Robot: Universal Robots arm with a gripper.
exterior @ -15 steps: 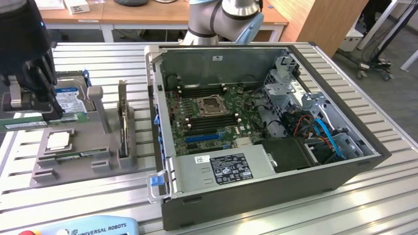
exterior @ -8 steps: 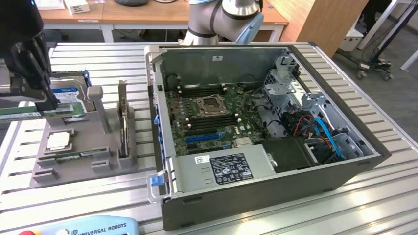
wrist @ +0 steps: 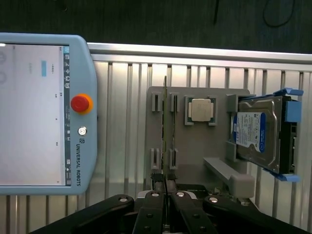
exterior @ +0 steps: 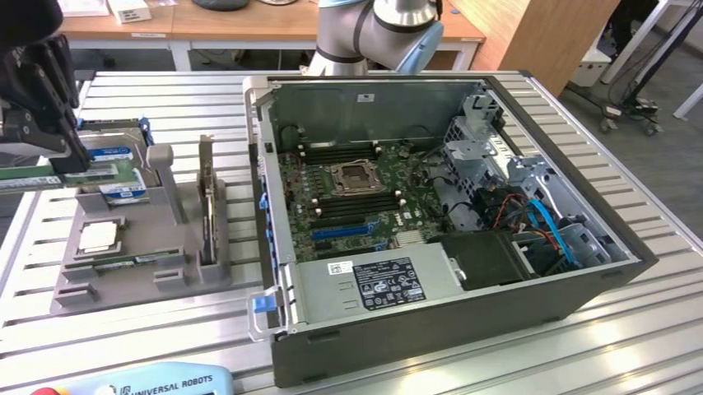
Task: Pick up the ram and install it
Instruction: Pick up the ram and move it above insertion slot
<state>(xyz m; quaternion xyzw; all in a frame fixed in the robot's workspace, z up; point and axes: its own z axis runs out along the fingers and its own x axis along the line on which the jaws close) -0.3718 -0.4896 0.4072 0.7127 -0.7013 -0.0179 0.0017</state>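
One open computer case sits centre-right in the exterior view on one slatted surface. Inside it are one motherboard, one CPU socket and one labelled power supply.

One grey holder at the exterior view's left carries one hard drive, one processor chip and one dark expansion card on edge.

There are two green sticks: one ram stick in the single pincer, upper left of the exterior frame, and a second ram stick in the holder.

One teach pendant has one red stop button. One robot arm shows at top centre.
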